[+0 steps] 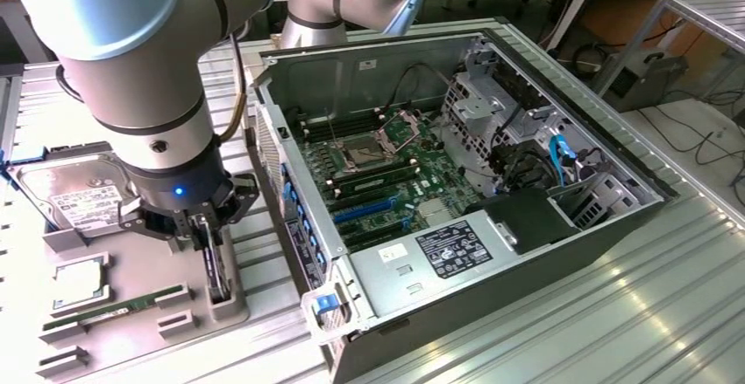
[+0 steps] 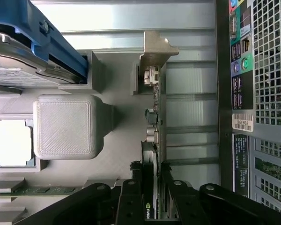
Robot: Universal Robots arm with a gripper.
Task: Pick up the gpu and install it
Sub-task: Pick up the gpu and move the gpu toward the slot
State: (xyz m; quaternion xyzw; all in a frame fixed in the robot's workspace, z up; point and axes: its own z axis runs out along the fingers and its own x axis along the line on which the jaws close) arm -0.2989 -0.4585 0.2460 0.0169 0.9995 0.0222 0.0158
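Arm: the Universal Robots arm reaches down over a grey holder (image 1: 128, 253) at the exterior view's left, with the gripper (image 1: 201, 231) low above it.
Fingers: the black fingers (image 2: 131, 192) are clenched on the gpu, one against each flat face, near one end of the card.
Gpu location: the gpu (image 1: 216, 275) stands on its long edge in the holder's slot, on the side of the holder nearest the computer case (image 1: 338, 74).
Gpu long axis: in the exterior view it runs from under the gripper toward the picture's lower edge, roughly parallel to the case's near side.
Gpu pointing: in the wrist view the gpu (image 2: 152, 159) shows its top edge. Its silver bracket (image 2: 154, 51) is at the end away from the fingers, beside a grey holder post.
Case: lies open on the ribbed metal surface (image 1: 652, 314), motherboard (image 1: 385, 183) exposed. Its perforated rear panel (image 2: 267, 93) runs alongside the card.
Other parts in holder: a hard drive (image 1: 82, 196), a processor (image 1: 79, 281) and a green memory stick (image 1: 117, 307), all apart from the gpu.
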